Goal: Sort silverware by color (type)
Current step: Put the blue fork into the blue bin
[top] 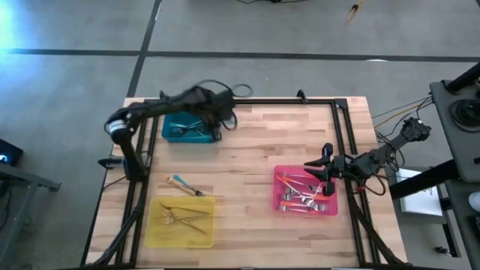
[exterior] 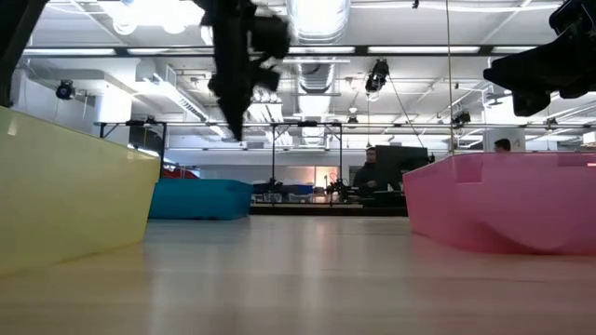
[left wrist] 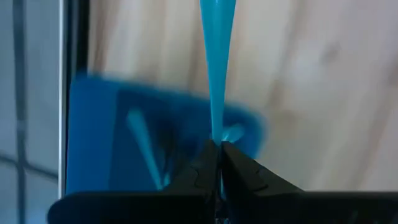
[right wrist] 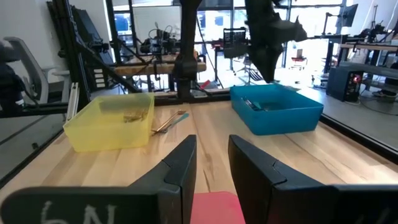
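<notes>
My left gripper (top: 216, 118) hangs above the near right corner of the teal tray (top: 180, 133), shut on a teal-handled fork (left wrist: 217, 74). The fork sticks out sideways from the fingertips; its tines are hidden. Other teal forks lie in that tray. My right gripper (right wrist: 211, 163) stands open and level at the far right edge of the pink tray (top: 330, 206), which holds several pink-handled forks (top: 300, 196). Gold forks (top: 184, 216) lie in the yellow tray (top: 154, 232). A teal fork and a gold one (top: 186, 184) lie on the table near it. My left gripper pinches the narrow part of the fork's teal handle (left wrist: 217, 138) between its two fingers. The fingers point steeply down and lie across the fork. The handle's wider end (left wrist: 217, 9) sticks out sideways from the fingertips, clear above the teal tray.
Black frame rails (top: 341, 135) run along the table's left, far and right sides. The bare wooden middle (top: 255, 157) between the three trays is free room. People and desks show in the room beyond the table.
</notes>
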Tool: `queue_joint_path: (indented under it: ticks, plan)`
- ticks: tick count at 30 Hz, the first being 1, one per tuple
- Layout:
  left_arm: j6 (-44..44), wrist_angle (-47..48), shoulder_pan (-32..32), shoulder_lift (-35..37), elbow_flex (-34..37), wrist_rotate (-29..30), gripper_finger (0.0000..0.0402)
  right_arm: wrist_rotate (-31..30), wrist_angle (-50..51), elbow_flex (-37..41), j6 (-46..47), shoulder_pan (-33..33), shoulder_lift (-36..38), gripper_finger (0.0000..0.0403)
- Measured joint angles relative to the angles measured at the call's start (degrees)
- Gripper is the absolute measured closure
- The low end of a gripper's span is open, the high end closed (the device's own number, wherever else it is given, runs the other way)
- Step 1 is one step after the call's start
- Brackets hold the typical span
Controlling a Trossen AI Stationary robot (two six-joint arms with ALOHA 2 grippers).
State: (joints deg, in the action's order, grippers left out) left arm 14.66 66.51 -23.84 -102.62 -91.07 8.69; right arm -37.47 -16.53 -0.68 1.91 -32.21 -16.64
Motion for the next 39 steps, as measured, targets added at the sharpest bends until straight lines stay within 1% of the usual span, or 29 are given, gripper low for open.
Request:
queue_joint_path:
  ticks: [5, 8, 11, 14, 20, 25, 29, 31, 33, 36, 39]
  plan:
    - [-1.6, -2.9, -9.5, 5.4, 10.0, 0.0, 0.0402, 0.0, 0.0, 0.0, 0.0, 0.0, 0.0, 0.0316]
    - [-2.3, -6.0, -14.0, 6.9, 16.3, 0.0, 0.0402, 0.0, 0.0, 0.0, 0.0, 0.0, 0.0, 0.0316]
    - [-2.2, -10.2, -17.0, 7.9, 20.8, -0.1, 0.0402, 0.0, 0.0, 0.0, 0.0, 0.0, 0.0, 0.0316]
    - [-2.2, -11.0, -18.4, 7.3, 23.8, 0.0, 0.0402, 0.0, 0.0, 0.0, 0.0, 0.0, 0.0, 0.0316]
    - [-2.3, -11.2, -18.6, 6.7, 25.8, -0.1, 0.0396, 0.0, 0.0, 0.0, 0.0, 0.0, 0.0, 0.0316]
    - [-3.0, -11.9, -18.6, 6.7, 24.5, 1.1, 0.037, 0.0, 0.0, 0.0, 0.0, 0.0, 0.0, 0.0316]
    - [-3.9, -11.7, -18.6, 6.7, 23.5, 0.8, 0.0342, 0.0, 0.0, 0.0, 0.0, 0.0, 0.0, 0.0316]
    - [-4.1, -10.6, -18.7, 6.7, 22.6, -1.5, 0.0328, 0.0, 0.0, 0.0, 0.0, 0.0, 0.0, 0.0316]
    - [-3.0, -7.7, -18.6, 6.7, 21.0, -5.6, 0.0316, 0.0, 0.0, 0.0, 0.0, 0.0, 0.0, 0.0316]
    - [-1.9, -2.2, -18.4, 6.7, 18.1, -14.8, 0.0306, 0.0, 0.0, 0.0, 0.0, 0.0, 0.0, 0.0316]
    - [0.5, 2.4, -17.2, 7.1, 15.8, -25.8, 0.0304, 0.0, 0.0, 0.0, 0.0, 0.0, 0.0, 0.0316]
